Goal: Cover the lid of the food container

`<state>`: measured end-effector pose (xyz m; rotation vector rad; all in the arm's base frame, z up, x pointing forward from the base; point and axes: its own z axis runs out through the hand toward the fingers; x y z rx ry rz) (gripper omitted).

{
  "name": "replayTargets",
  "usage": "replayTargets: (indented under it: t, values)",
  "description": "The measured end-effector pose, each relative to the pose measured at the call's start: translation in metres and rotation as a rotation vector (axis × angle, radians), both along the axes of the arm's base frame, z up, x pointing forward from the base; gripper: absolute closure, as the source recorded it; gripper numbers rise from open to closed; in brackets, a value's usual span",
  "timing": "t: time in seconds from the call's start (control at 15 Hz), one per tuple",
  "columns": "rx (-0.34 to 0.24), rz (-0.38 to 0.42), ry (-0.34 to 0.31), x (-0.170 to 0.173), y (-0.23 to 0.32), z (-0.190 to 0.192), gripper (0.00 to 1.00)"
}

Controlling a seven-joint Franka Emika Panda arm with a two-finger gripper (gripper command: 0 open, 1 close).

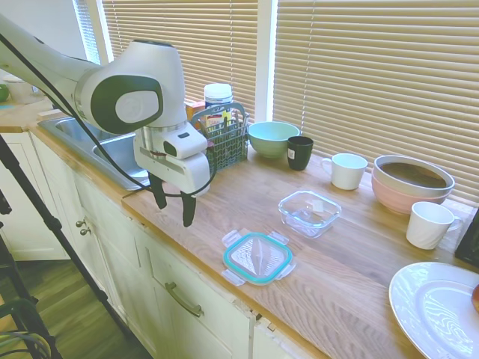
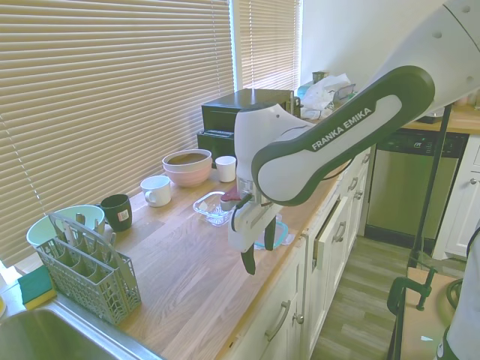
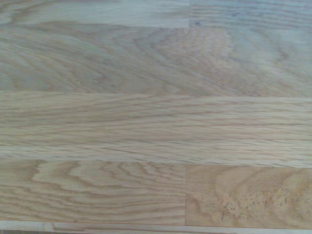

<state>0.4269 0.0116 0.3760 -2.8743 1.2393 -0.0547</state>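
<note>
Gripper (image 1: 171, 208): fingers apart, empty, above the counter's (image 1: 247, 194) front edge.
Lid (image 1: 257, 257): one, flat near the front edge, beside the gripper.
Lid handling: probably light, thin, slippery; best taken by the rim.
Food container (image 1: 309, 212): one, open, just behind the lid; likely breakable.
Mugs: two white, one dark.
</note>
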Motion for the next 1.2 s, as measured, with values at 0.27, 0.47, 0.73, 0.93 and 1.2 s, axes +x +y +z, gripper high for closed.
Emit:
replayTargets:
  t: [0.27,0.47,0.73,0.93,1.2]
  values:
    - [0.001,-0.006,-0.005,-0.001,-0.003,0.002,0.0]
    - [0.01,-0.034,-0.029,-0.002,-0.031,0.012,0.0]
    - [0.043,-0.054,-0.051,-0.009,-0.096,0.018,0.0]
    - [0.083,-0.059,-0.098,-0.008,-0.145,0.032,0.0]
    - [0.148,-0.048,-0.127,0.01,-0.198,0.032,0.0]
